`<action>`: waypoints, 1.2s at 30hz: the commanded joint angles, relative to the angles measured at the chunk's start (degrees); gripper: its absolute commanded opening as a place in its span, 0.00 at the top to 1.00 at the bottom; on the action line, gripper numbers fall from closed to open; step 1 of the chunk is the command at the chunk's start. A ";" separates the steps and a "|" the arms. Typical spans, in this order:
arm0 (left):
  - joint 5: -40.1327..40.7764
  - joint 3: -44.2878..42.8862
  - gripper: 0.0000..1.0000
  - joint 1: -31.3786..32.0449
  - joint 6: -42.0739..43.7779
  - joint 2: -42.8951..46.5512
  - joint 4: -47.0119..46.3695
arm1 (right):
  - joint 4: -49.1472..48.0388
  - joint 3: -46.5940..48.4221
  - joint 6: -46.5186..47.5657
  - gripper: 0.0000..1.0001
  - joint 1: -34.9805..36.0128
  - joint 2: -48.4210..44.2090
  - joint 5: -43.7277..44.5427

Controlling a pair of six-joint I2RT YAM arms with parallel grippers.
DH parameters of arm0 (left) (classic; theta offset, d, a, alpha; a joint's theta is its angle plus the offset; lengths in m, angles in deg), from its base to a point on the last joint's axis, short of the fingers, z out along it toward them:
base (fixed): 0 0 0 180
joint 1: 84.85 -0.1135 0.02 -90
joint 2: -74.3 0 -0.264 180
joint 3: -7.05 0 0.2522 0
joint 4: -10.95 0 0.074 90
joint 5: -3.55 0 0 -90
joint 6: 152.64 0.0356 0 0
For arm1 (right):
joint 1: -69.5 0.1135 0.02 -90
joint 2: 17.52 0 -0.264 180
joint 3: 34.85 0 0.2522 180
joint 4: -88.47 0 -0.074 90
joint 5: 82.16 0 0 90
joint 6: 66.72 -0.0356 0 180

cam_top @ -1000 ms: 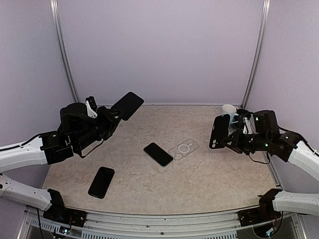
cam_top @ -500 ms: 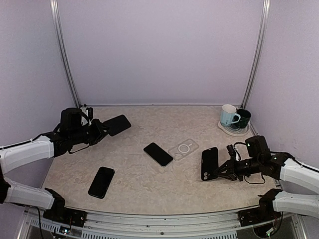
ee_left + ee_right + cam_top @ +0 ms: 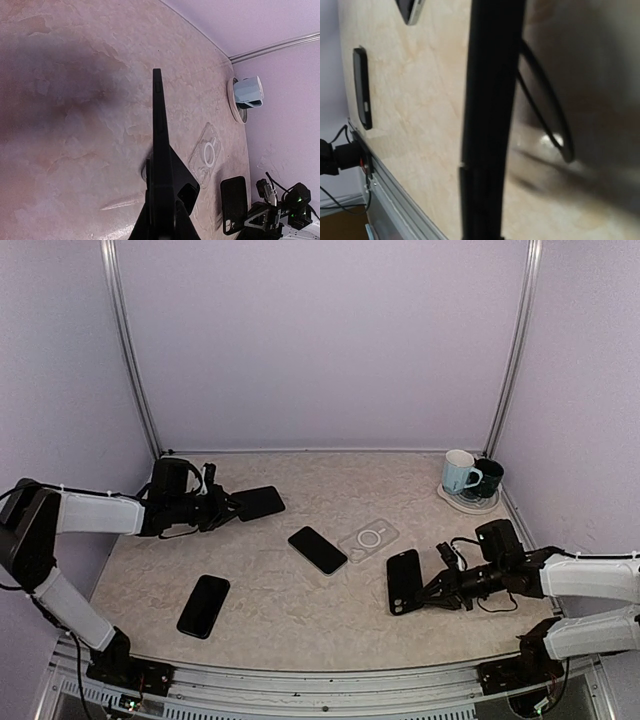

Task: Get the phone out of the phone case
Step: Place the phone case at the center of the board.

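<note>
While left pincer (image 3: 232,507) clamps phone (image 3: 260,503), right pincer (image 3: 424,591) case (image 3: 403,582) — two other phones (image 3: 318,549) (image 3: 203,605) lie loose.

Matt, marbled stone-look table (image 3: 300,630); clear glossy plastic case (image 3: 368,538) mid-surface; smooth black phone (image 3: 258,503) toward left edge; matt black phone case (image 3: 403,581); glazed, shiny mugs (image 3: 468,475) at far right corner.

Lilac walls (image 3: 320,340), beige marbled tabletop (image 3: 300,625) (evenly lit), two metal corner posts (image 3: 130,350)
</note>
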 commanded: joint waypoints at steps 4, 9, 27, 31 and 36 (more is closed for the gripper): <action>-4.28 -3.55 1.00 -0.61 1.63 -5.85 -7.02 | -3.38 1.12 3.15 0.99 -0.31 5.38 0.37; -4.32 -4.48 1.00 -0.60 2.44 -9.29 -6.96 | -0.41 2.23 4.21 0.94 -0.35 5.39 3.98; -3.23 -4.74 1.00 0.89 3.21 -14.95 -6.45 | 15.61 9.93 7.92 0.49 -0.35 0.50 18.62; -2.11 -5.50 1.00 2.07 4.39 -15.84 -4.49 | 20.62 12.14 8.44 0.40 -0.36 -2.38 23.15; -0.77 -5.15 0.99 3.99 4.61 -16.35 -3.06 | 22.94 12.96 8.71 0.36 -0.35 -4.97 22.02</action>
